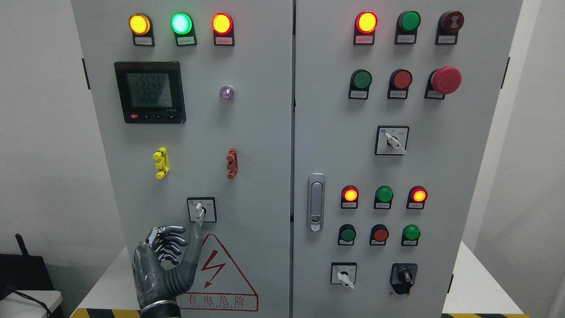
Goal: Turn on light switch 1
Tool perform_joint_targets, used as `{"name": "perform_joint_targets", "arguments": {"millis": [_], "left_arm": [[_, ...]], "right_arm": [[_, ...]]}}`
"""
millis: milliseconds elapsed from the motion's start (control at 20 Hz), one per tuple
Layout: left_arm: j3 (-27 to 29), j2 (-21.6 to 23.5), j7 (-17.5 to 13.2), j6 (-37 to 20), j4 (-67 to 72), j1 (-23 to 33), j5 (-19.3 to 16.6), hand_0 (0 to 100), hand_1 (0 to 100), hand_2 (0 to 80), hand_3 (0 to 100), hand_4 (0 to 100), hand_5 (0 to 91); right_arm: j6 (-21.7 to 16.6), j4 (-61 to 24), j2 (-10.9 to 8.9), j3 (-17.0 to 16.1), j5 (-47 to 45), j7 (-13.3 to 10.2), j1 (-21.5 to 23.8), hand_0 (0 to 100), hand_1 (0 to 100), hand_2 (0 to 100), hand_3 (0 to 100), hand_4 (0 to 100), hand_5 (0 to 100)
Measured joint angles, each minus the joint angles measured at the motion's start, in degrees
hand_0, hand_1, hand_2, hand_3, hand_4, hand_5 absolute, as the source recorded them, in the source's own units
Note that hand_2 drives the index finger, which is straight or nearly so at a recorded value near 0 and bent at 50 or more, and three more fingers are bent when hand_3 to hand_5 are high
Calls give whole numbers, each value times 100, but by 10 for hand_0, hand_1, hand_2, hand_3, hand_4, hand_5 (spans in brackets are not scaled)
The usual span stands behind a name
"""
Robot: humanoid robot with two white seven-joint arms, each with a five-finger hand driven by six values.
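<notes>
A grey electrical cabinet fills the head view. On its left door a small rotary selector switch [201, 210] sits in a black-framed white plate, its white lever pointing slightly down. My left hand [176, 247] is raised just below and left of it. Its thumb [194, 240] stretches up so the tip meets the bottom of the lever, while the four fingers are curled inward, holding nothing. Above, three pilot lamps glow: yellow [139, 24], green [181, 23] and red [221, 23]. The right arm does not show.
A digital meter [149, 92], a yellow clip [161, 163] and a red clip [232, 163] are on the left door. The right door carries a latch handle [316, 202], an emergency stop button [446, 80], several lamps, push buttons and other selector switches [391, 140].
</notes>
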Motion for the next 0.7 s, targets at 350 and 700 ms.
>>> {"name": "perform_joint_targets", "arguments": {"millis": [350, 700], "left_arm": [[-106, -12, -22, 326, -65, -79, -2, 113, 468, 513, 750, 822, 810], [-167, -19, -44, 560, -146, -105, -6, 138, 445, 514, 750, 821, 807]], "right_arm": [[0, 0, 0, 0, 0, 12, 0, 120, 389, 0, 0, 0, 0], [0, 0, 0, 0, 0, 18, 0, 120, 389, 0, 0, 0, 0]]}}
